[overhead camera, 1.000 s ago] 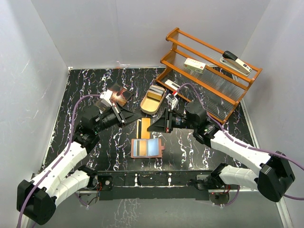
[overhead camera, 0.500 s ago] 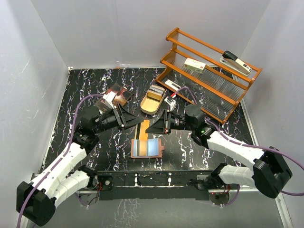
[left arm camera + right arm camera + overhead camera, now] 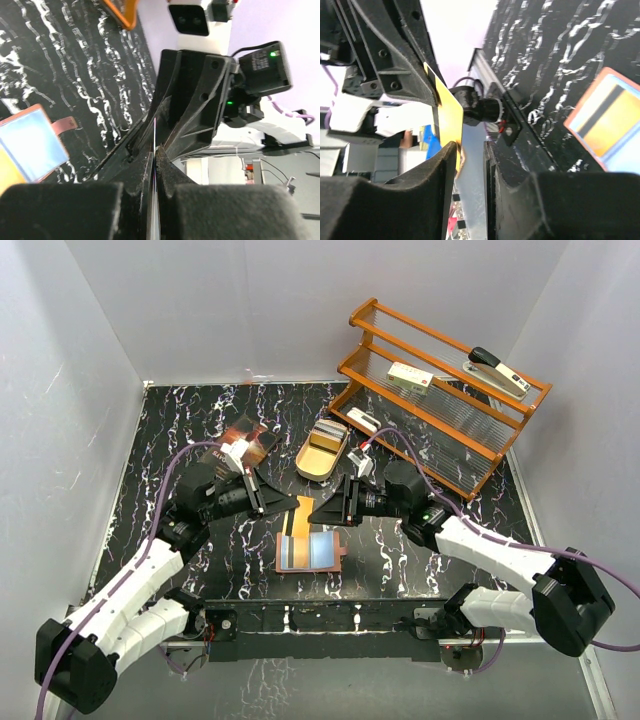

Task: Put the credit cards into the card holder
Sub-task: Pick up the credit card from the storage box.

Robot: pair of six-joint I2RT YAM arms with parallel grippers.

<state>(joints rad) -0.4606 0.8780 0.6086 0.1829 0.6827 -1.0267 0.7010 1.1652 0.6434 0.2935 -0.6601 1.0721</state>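
Note:
A gold-orange credit card (image 3: 303, 520) hangs on edge above the table, between both grippers. My left gripper (image 3: 292, 504) is shut on it; the left wrist view shows the card edge-on (image 3: 155, 135) in the closed jaws (image 3: 155, 155). My right gripper (image 3: 315, 512) faces it, open. In the right wrist view the card (image 3: 449, 117) rests by one finger of my right gripper (image 3: 471, 150), with a gap to the other. The reddish-brown card holder (image 3: 339, 556) lies open below, with a yellow, dark-striped card (image 3: 292, 552) and a bluish card (image 3: 320, 550) in it.
A tan oval tin (image 3: 322, 450) lies just behind the grippers. An orange wooden rack (image 3: 440, 430) at the back right carries a white box (image 3: 410, 377) and a stapler (image 3: 497, 370). A dark book (image 3: 250, 438) sits behind the left arm.
The right gripper held the gold-orange card and has opened. The left gripper opened, then shut on the card. Both grippers now meet above the card holder.

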